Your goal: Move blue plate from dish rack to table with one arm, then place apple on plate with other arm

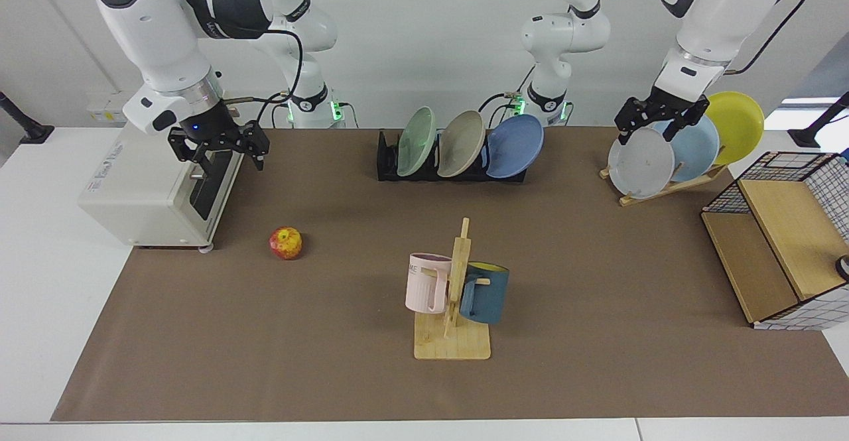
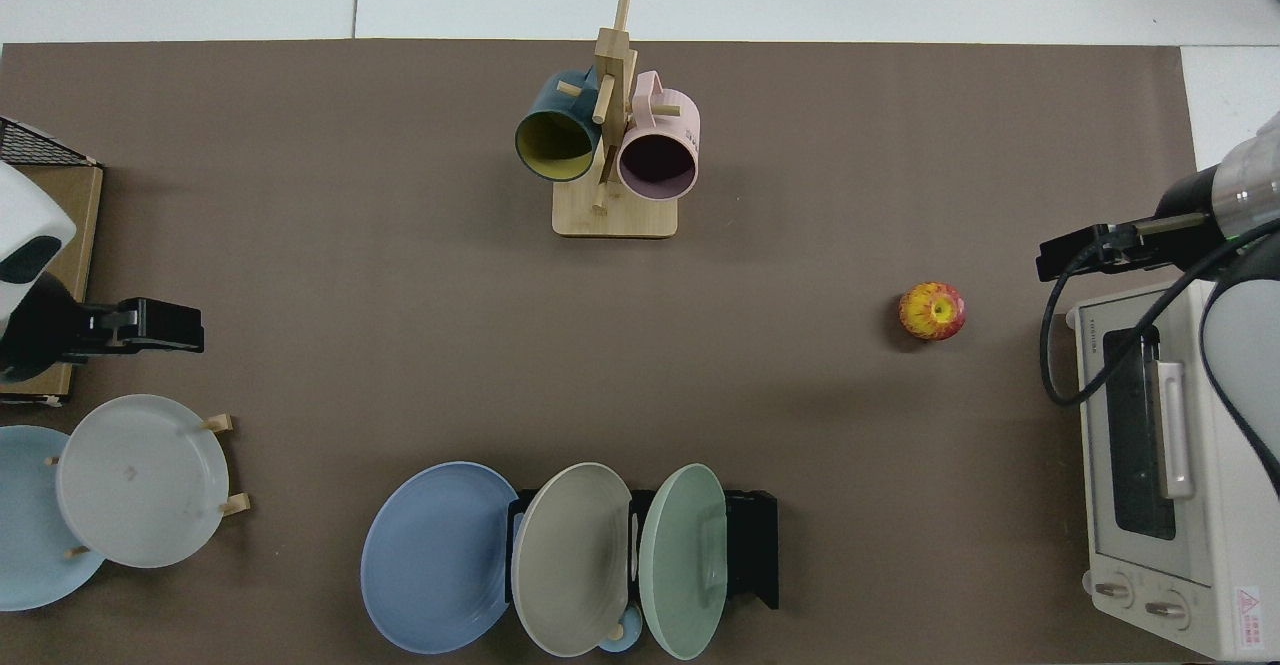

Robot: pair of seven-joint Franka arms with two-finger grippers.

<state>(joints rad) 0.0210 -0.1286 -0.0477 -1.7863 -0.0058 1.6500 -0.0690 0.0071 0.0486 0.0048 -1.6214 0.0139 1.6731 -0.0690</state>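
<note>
Plate first: your blue plate (image 1: 516, 146) leans in the end slot of the black dish rack (image 1: 387, 162) by the table's (image 1: 597, 335) far edge, on the side nearer your left arm, its face tilted up and outward, rim upright. Left gripper (image 1: 653, 121) hangs empty, fingers spread, over the grey plate (image 1: 641, 162) on the wooden stand (image 1: 663, 188), so you'd travel sideways along that far edge to reach the rim. Right gripper (image 1: 219, 149) waits spread and empty in front of the toaster oven (image 1: 149, 192); the apple (image 1: 286, 243) sits on the table just below and inward of it. Writing: the oven's top has blurred lettering, and the pink mug (image 1: 428, 283) shows "ME".
</note>
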